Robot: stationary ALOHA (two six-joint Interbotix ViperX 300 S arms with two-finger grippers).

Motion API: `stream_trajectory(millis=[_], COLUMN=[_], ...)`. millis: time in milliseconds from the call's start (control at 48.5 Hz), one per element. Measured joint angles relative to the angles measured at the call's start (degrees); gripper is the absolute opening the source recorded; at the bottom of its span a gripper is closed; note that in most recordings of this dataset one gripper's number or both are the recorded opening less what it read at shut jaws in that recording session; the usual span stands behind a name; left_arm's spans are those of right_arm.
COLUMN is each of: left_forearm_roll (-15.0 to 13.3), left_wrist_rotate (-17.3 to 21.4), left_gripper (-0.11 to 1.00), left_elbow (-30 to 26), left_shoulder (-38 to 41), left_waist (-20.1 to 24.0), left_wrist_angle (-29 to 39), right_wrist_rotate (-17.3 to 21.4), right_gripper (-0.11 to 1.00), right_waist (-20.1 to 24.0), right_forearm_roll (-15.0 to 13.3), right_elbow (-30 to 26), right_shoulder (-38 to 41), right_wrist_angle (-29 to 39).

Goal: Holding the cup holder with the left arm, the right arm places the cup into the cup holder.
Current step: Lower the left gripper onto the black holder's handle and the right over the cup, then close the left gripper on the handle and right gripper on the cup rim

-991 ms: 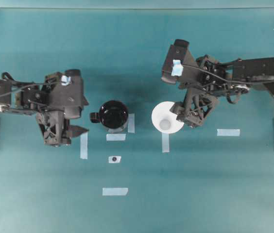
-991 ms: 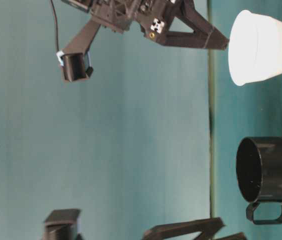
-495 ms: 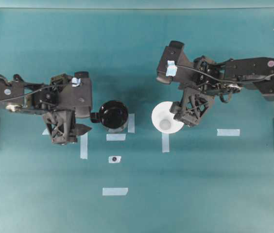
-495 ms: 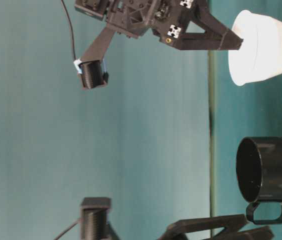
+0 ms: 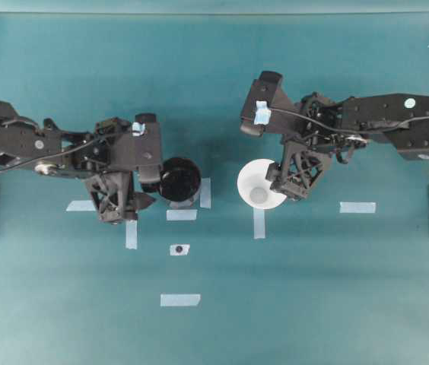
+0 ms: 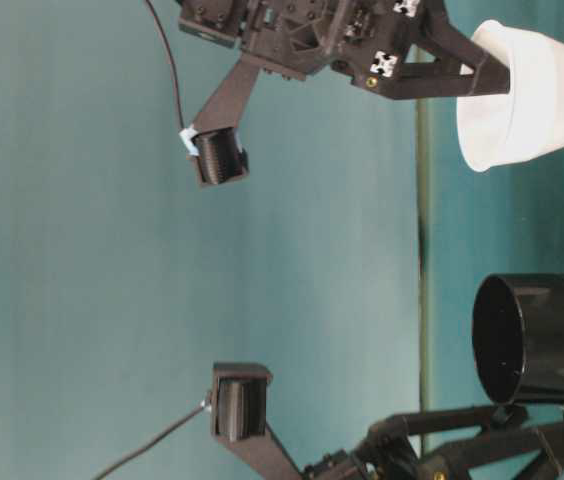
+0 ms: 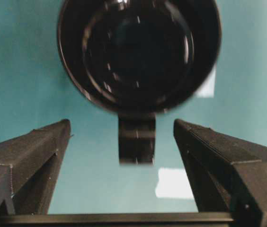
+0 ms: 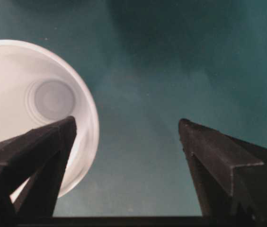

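Cup holder (image 5: 179, 179) upright on teal counter (image 5: 313, 289), left of centre, tab handle between left end effector (image 7: 124, 142) fingers, untouched | cup (image 5: 260, 185) upright to its right, well apart | left end effector spread wide, empty | right end effector (image 8: 126, 137) wide, one finger over cup rim, gripping nothing

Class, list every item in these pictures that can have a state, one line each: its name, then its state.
Glossy black round cup holder: upright, empty, ungripped.
White conical paper cup: upright, empty, not in holder.
Left gripper: open, handle tab between its jaws.
Right gripper: open, one jaw over the cup's rim.
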Motion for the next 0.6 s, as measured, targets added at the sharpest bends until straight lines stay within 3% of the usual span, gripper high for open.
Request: stream_trajectory(millis=[598], left_forearm_roll=[0.00], left_wrist_rotate=[0.00], left_gripper=[0.94], left_elbow=[-0.44], left_shoulder=[1.67], left_waist=[0.26], left_wrist_angle=[0.00], right_wrist_rotate=[0.00], right_gripper=[0.92], right_waist=[-0.18], right_forearm_roll=[0.00], right_elbow=[-0.18], right_shoulder=[0.26], right_wrist_angle=[-0.18])
